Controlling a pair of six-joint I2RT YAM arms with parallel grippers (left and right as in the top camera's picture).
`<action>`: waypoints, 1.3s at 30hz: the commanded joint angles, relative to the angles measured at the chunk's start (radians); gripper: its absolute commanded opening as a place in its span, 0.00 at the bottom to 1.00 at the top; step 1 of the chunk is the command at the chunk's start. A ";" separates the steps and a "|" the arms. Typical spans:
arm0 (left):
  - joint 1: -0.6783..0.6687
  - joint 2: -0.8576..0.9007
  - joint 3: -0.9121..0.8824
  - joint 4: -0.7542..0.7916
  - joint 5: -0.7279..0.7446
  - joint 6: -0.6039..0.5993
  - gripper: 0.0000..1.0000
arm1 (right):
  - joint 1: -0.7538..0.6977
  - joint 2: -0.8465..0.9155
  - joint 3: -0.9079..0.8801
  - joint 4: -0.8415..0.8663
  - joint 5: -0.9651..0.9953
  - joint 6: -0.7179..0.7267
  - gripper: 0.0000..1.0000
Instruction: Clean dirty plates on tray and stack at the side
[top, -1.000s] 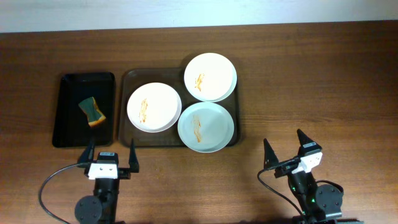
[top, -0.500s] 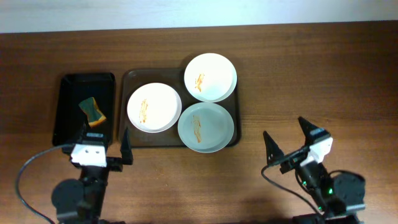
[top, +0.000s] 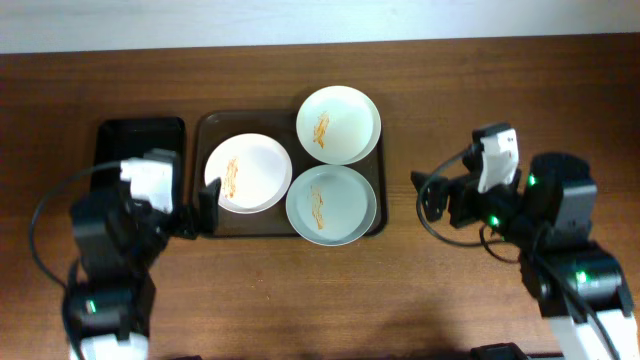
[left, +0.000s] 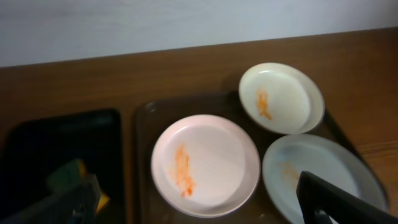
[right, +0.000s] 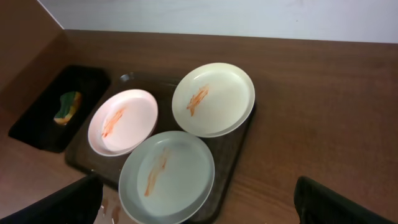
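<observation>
Left claw and right claw both gape wide, holding nothing. Three orange-streaked plates lie side by side in the brown tray on the bench; a sponge sits in the black tray beside it.

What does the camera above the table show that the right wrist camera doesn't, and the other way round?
Only the overhead: much of both arms, the left arm over the black tray and the right arm out past the brown tray on the other side. Only the right wrist: the sponge lying in the black tray, which the left arm hides from above. Both: three smeared plates on the brown tray.
</observation>
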 joint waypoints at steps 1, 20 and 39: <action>0.019 0.219 0.222 -0.171 0.164 0.014 0.99 | -0.004 0.062 0.036 0.028 -0.023 0.007 0.98; 0.035 0.562 0.456 -0.333 -0.119 -0.251 0.99 | 0.320 0.721 0.522 -0.015 0.069 0.280 0.71; 0.056 0.565 0.576 -0.399 -0.372 -0.286 0.99 | 0.541 1.334 0.874 -0.097 0.318 0.532 0.36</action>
